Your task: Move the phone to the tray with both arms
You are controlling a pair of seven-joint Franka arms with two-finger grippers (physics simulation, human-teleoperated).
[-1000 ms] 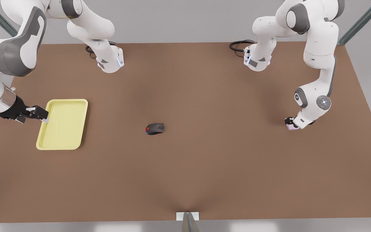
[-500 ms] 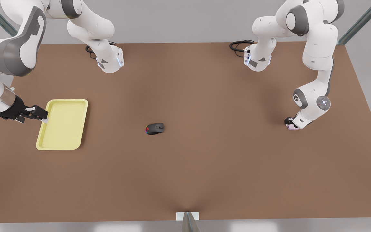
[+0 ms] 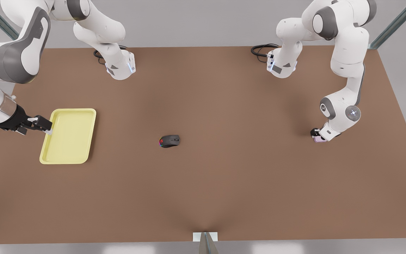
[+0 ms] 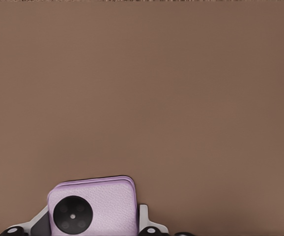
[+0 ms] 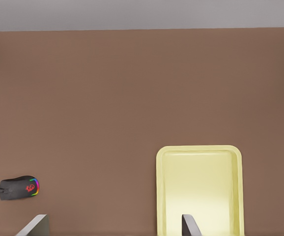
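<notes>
Left gripper (image 3: 316, 135): sits at the front view's right, low over the table (image 3: 224, 176); its pale fingers (image 4: 143, 220) flank the phone (image 4: 94, 206) on both long sides, closed against it as far as the left wrist view shows.
Phone: lies flat between those fingers, camera spot up; in the front view only a pink sliver (image 3: 318, 139) peeks from under the wrist.
Room past the left fingers: bare brown tabletop stretches ahead of the phone; the table's edge on the front view's right lies well off.
Right gripper (image 3: 48, 129): at the front view's left, reaching sideways onto the tray (image 3: 71, 137); its fingers are spread, and their pale tips (image 5: 190, 225) straddle the tray's near rim (image 5: 199, 150), one tip over the tray floor, the other off to the side over the table.
Tray: pale yellow, shallow, raised rim, nothing resting in it; it extends away from the right fingers.
Mouse (image 3: 170, 140): black with coloured lights, well beyond the tray from the right fingers, roughly midway between the two grippers.
Open room: wide bare table between mouse and phone, and between mouse and tray.
</notes>
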